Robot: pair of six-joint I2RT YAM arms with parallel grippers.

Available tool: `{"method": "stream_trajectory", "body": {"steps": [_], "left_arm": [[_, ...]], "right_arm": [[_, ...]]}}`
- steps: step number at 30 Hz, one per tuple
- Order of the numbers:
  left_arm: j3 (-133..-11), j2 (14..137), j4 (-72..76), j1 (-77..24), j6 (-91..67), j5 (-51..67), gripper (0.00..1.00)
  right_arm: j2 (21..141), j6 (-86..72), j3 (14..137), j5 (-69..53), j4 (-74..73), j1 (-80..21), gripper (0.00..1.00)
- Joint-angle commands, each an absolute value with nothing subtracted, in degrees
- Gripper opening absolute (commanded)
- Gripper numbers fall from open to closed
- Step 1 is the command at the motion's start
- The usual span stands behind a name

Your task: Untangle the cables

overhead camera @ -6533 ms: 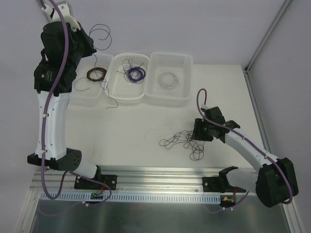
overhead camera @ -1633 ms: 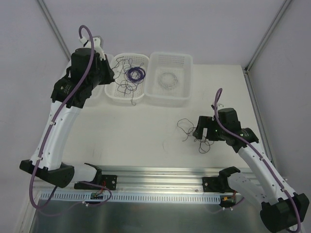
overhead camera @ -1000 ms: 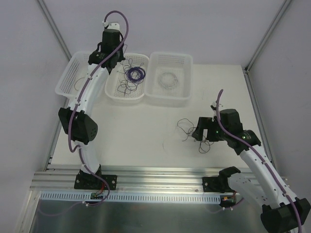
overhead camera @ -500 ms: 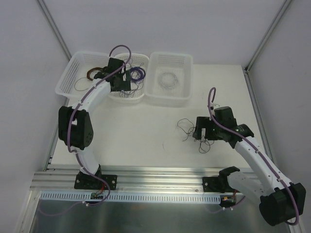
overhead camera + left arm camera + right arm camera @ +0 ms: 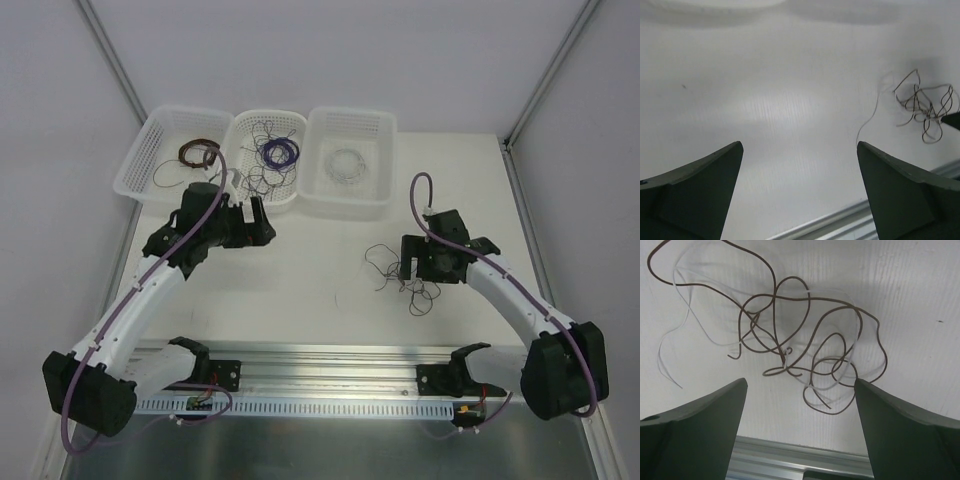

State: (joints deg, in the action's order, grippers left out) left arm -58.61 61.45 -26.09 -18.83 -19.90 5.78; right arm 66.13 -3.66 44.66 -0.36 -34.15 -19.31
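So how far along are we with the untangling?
Done: a brown coil, a purple coil and a white coil lie in separate baskets. In hand: nothing; the right gripper hovers open over the cables, the left gripper open above the table. Left: the cables' brown and pale strands are knotted together.

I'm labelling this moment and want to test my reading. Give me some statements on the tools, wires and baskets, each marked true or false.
1. The right tool is open over the tangle of wires. True.
2. The left tool grips a purple wire. False: it is open and empty.
3. The brown coil sits in the left basket. True.
4. The tangle of wires lies in that basket too. False: it lies on the table, by the right tool.
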Motion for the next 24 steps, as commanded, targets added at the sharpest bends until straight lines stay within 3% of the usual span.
{"method": "stream_trajectory", "body": {"steps": [1, 6, 12, 17, 24], "left_arm": [[-50.20, 56.79, -26.98, -20.99, -24.69, 13.97, 0.99], [-41.51, 48.97, -26.98, -24.17, -29.16, 13.89, 0.99], [-35.60, 45.00, -26.54, -28.47, -34.18, 11.87, 0.99], [-36.03, 46.05, -26.19, -31.81, -35.86, 9.67, 0.99], [-41.65, 56.59, -23.30, -37.96, -36.30, 4.31, 0.99]], "right_arm": [[69.51, -5.62, 44.39, -2.63, -29.54, -20.65, 0.92], [76.02, -9.31, 45.16, -7.99, -22.60, -29.86, 0.80], [82.96, -12.30, 51.93, -10.98, -18.46, -45.25, 0.77], [80.60, -12.13, 53.08, -8.80, -19.93, -47.55, 0.76], [72.69, -8.26, 50.98, 2.98, -27.07, -43.96, 0.71]]}}
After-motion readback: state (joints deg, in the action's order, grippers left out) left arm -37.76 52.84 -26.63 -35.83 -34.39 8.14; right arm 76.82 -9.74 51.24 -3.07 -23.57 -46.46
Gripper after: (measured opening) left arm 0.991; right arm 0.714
